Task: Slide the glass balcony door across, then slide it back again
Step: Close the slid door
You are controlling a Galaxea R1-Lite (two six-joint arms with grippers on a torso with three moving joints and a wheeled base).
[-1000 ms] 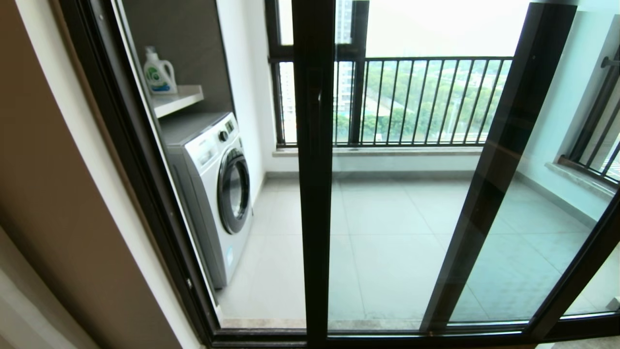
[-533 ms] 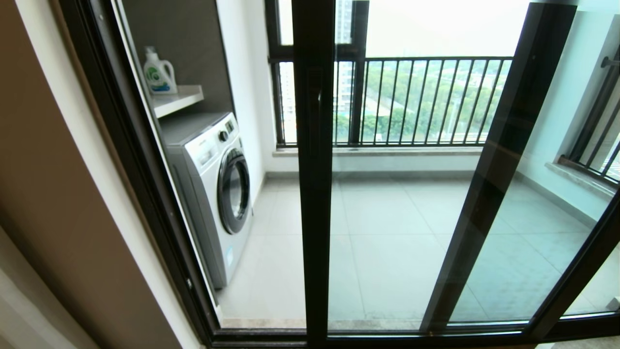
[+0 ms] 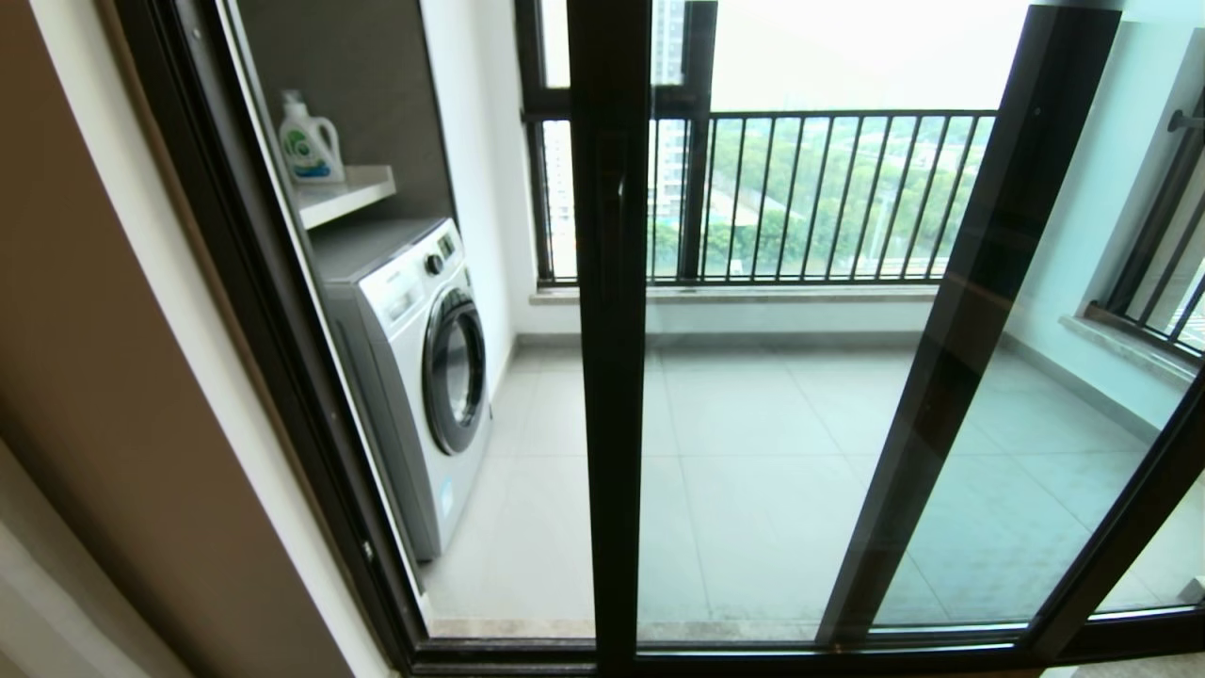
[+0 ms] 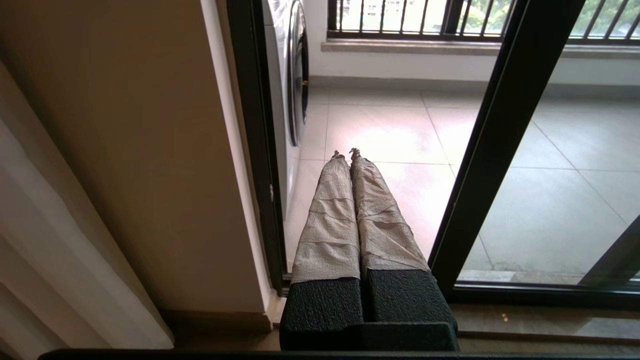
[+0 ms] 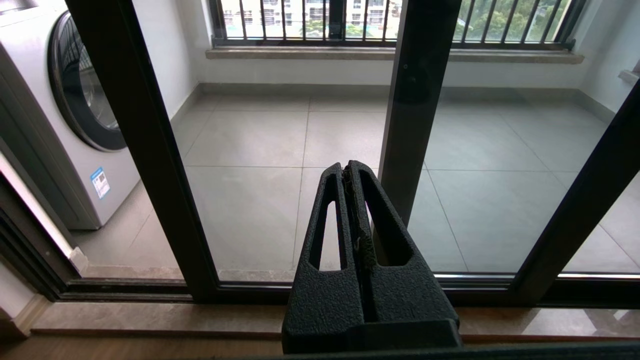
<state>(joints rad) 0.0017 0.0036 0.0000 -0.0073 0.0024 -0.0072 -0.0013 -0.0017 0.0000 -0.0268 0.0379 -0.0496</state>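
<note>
the glass balcony door (image 3: 753,395) stands partly slid across the opening, its handled black upright (image 3: 612,330) near the middle of the head view, with an open gap between that upright and the outer frame on the left, where a washing machine (image 3: 414,367) and a detergent bottle (image 3: 309,141) on a shelf show. the left gripper (image 4: 346,151) hangs low before that gap, its wrapped fingers pressed together on nothing. the right gripper (image 5: 348,167) is low in front of the glass, clear of it, fingers likewise pressed together and empty.
</note>
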